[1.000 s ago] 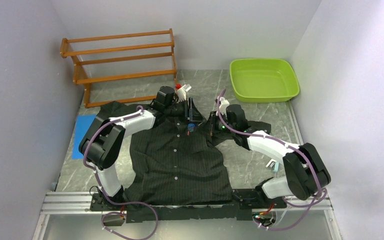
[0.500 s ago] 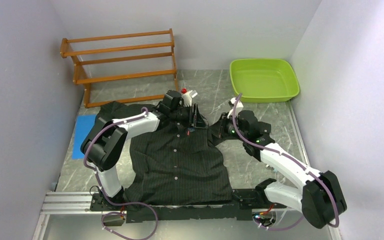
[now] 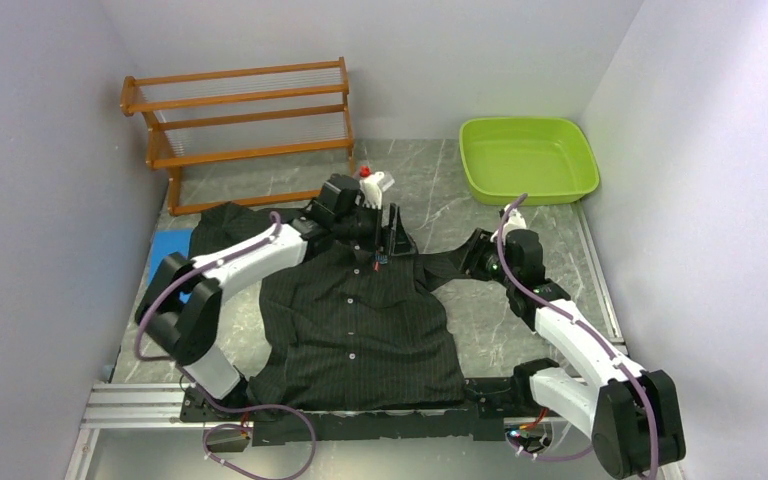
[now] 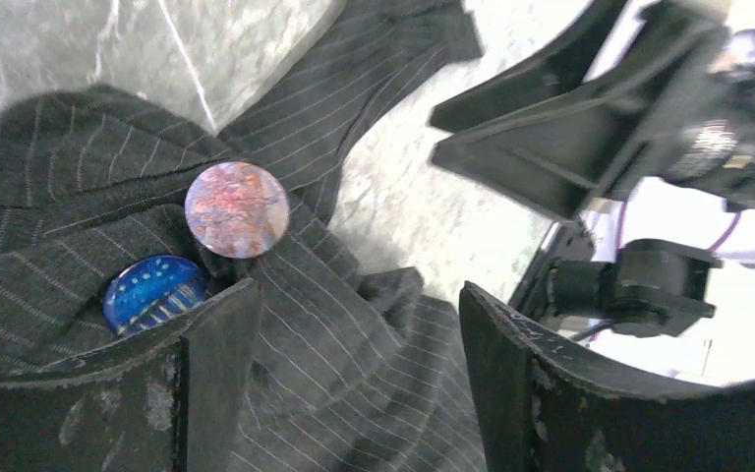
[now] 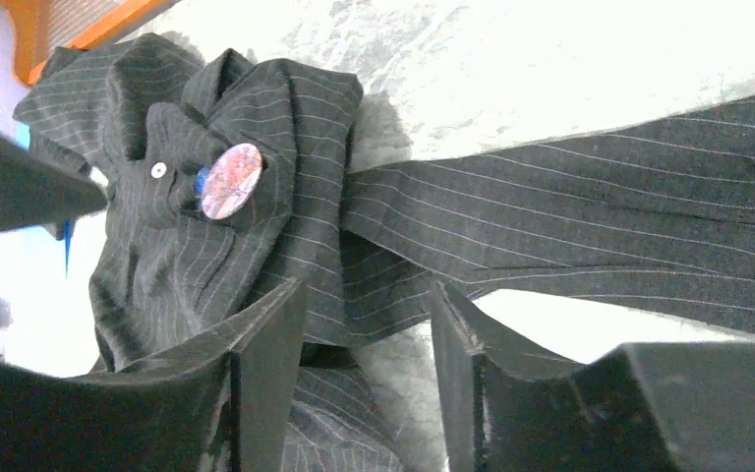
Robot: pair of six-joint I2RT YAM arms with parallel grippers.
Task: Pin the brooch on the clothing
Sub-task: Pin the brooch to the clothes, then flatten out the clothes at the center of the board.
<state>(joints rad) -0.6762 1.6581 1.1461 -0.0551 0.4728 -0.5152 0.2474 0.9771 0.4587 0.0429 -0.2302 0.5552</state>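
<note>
The black pinstriped shirt [image 3: 360, 320] lies flat on the table with its collar at the far end. A round pink-red brooch [image 4: 237, 209] sits on the folded collar, with a round blue brooch [image 4: 153, 292] just beside it. The pink brooch also shows in the right wrist view [image 5: 230, 180], next to a white button [image 5: 159, 170]. My left gripper [image 3: 390, 232] hovers open over the collar, its jaws [image 4: 354, 334] wide apart and empty. My right gripper [image 3: 470, 258] is open and empty over the shirt's right sleeve [image 5: 590, 236], off to the right of the collar.
A wooden two-shelf rack [image 3: 245, 120] stands at the back left. A lime-green tub [image 3: 528, 160] sits at the back right. A blue sheet [image 3: 165, 255] lies at the left, partly under the left arm. The walls are close on both sides.
My right gripper has drawn back to the right, away from the collar and brooches, and onto the sleeve. My left gripper has stayed over the collar and shifted only slightly.
</note>
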